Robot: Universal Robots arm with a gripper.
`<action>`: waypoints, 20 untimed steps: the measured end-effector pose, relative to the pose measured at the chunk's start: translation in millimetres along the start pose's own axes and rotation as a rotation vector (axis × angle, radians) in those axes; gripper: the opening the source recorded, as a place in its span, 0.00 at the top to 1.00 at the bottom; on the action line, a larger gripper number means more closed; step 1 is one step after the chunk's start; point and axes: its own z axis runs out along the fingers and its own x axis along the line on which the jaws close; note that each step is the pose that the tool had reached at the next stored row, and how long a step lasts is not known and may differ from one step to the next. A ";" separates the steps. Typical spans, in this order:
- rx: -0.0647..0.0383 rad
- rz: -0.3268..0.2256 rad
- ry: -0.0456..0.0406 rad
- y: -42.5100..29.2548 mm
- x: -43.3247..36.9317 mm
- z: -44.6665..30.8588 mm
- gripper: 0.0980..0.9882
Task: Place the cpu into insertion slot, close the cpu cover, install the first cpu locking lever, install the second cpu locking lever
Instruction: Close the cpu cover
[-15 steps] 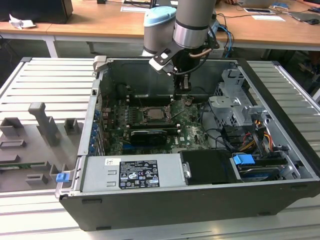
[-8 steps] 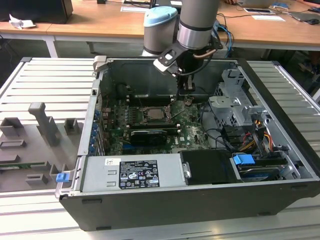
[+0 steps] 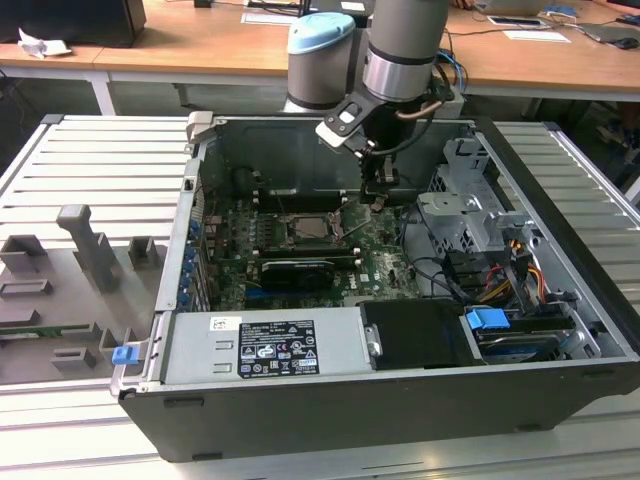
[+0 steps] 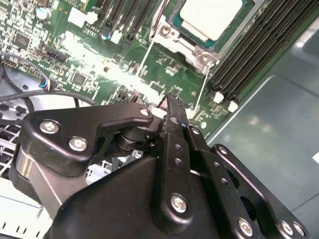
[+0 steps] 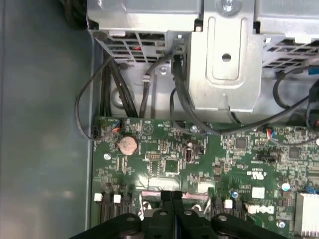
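The exterior view looks down on the board (image 3: 388, 262) from well off — both wrist views sit close above it, all sharing it.

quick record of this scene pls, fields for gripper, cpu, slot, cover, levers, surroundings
gripper: fingers pressed together, tips low over the green motherboard, beside the socket corner
cpu: pale metal top, seated in the insertion slot
cpu cover: silvery frame lying flat around the chip
levers: two thin wire rods run from the socket toward the gripper; latched or not, cannot tell
surroundings: long black memory slots beside the socket; open computer case
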 end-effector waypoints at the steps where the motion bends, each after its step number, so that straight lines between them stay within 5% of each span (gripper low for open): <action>1: 0.000 -0.001 0.0000 2.7 -0.1 0.0 0.99; 4: 0.000 -0.005 -0.0001 19.0 -0.8 -0.1 0.99; 9: 0.000 -0.008 -0.0003 26.4 -1.4 7.7 0.99; 14: 0.005 -0.009 0.0007 24.4 -1.5 12.7 0.99; 20: 0.008 -0.009 0.0008 10.9 -1.0 12.9 0.99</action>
